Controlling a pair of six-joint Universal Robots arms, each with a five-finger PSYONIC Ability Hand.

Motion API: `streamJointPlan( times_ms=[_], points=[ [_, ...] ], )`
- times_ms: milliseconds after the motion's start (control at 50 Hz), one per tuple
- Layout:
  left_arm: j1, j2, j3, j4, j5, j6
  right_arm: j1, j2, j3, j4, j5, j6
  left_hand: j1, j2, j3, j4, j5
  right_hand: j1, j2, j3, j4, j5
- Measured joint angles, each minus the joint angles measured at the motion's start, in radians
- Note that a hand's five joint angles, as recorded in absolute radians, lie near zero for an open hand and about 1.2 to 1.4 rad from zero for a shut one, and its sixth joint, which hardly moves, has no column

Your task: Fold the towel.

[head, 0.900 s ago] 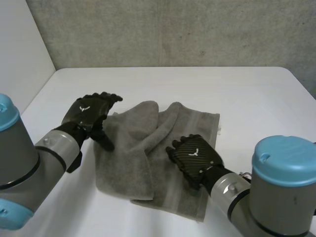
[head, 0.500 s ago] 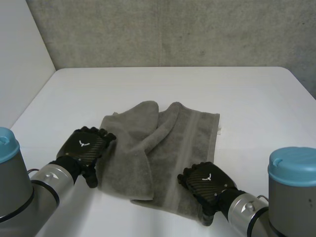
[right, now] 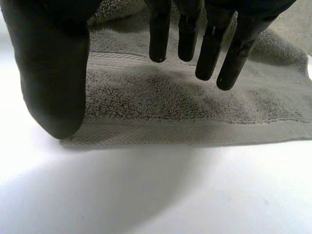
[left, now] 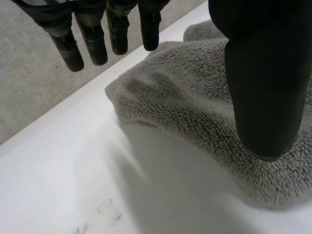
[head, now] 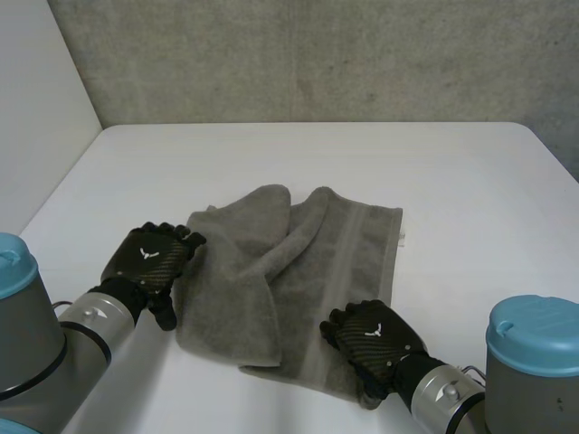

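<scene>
Head view: grey towel [head: 298, 271] lies rumpled, part-folded, mid desk [head: 452, 181]. Left robot hand [head: 149, 258] at its left edge; right robot hand [head: 371, 339] over its near edge, by the right corner.
Left wrist view: left robot hand [left: 263, 73] relaxed, fingers straight, apart from thumb, nothing btwn; towel [left: 195, 107] edge beneath.
Right wrist view: right robot hand [right: 53, 63] likewise spread w/ nothing held, above towel [right: 170, 102] hem.

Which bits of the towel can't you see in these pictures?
- Head view: the towel's near corner, covered by the right hand.
- Head view: part of its side edge, beneath the left hand.
- Head view: the layer under the folded-over flap.
- Left wrist view: whether the left hand touches the towel; the hand itself blocks that spot.
</scene>
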Motion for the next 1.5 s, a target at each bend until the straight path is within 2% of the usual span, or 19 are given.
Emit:
streamJointPlan(
  times_ms=[280,500,560,760,980,1220,1380,1500],
  points=[
    [0.0,0.001,-0.004,0.0,0.0,-0.002,0.002,0.026,-0.006,-0.026,0.001,-0.001,-0.002,-0.004,-0.003,-0.005,-0.003,0.387,0.428,0.402,0.381,0.319],
    [0.0,0.001,-0.011,0.0,0.0,-0.004,0.001,0.03,-0.023,-0.046,0.004,-0.001,-0.003,-0.005,-0.005,-0.005,-0.004,0.719,0.75,0.711,0.708,0.692],
    [-0.001,0.001,-0.012,0.0,0.0,-0.004,0.0,0.029,-0.029,-0.049,0.005,-0.001,-0.003,-0.005,-0.005,-0.005,-0.004,0.883,0.93,0.882,0.881,0.877],
    [-0.005,0.003,-0.021,0.0,0.0,-0.004,-0.049,-0.005,-0.077,-0.042,0.035,0.009,-0.003,-0.005,-0.005,-0.005,-0.004,0.886,0.938,0.917,0.913,0.892],
    [-0.019,0.004,-0.028,0.001,0.0,-0.004,-0.279,-0.128,-0.154,-0.028,0.139,0.03,-0.003,-0.005,-0.005,-0.005,-0.004,0.887,0.938,0.922,0.913,0.892],
    [-0.052,-0.001,-0.023,0.037,0.0,-0.005,-0.498,-0.151,-0.234,-0.017,0.147,0.023,-0.003,-0.005,-0.005,-0.005,-0.004,0.887,0.938,0.922,0.913,0.892],
    [-0.105,-0.052,-0.003,0.047,-0.001,-0.013,-0.524,-0.132,-0.248,-0.019,0.145,0.016,0.027,0.03,0.028,0.027,0.031,0.887,0.938,0.922,0.913,0.892],
    [-0.154,-0.151,0.062,0.048,-0.002,-0.037,-0.518,-0.117,-0.243,-0.018,0.142,0.008,0.086,0.088,0.087,0.086,0.089,0.887,0.938,0.922,0.913,0.892]
  ],
)
